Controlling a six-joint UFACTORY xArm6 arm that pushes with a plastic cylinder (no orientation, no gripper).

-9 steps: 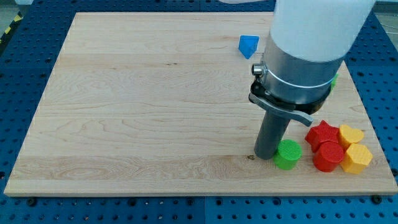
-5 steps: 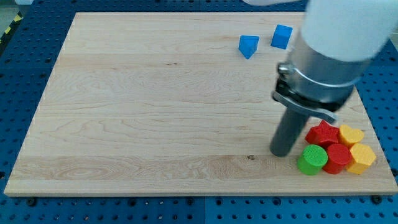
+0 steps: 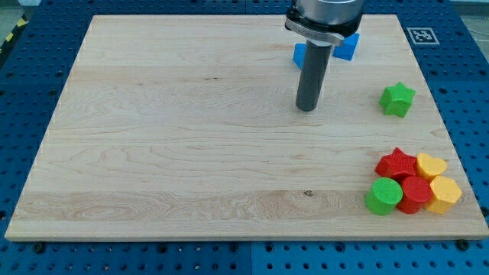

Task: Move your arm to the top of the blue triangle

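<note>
The blue triangle [image 3: 299,56] lies near the view's top, right of centre, partly hidden behind my rod. My tip [image 3: 306,108] rests on the board just below the triangle, toward the view's bottom, apart from it. A blue cube [image 3: 348,47] sits to the triangle's right, partly covered by the arm.
A green star [image 3: 397,99] lies at the view's right. At the bottom right sits a tight cluster: red star [image 3: 396,163], yellow heart [image 3: 432,165], green cylinder [image 3: 383,196], red cylinder [image 3: 415,193], yellow hexagon [image 3: 444,194]. The wooden board's [image 3: 153,137] edges border a blue perforated table.
My tip has moved from beside the green cylinder at the bottom right up to just below the blue triangle. The green cylinder was pushed right into the cluster before that.
</note>
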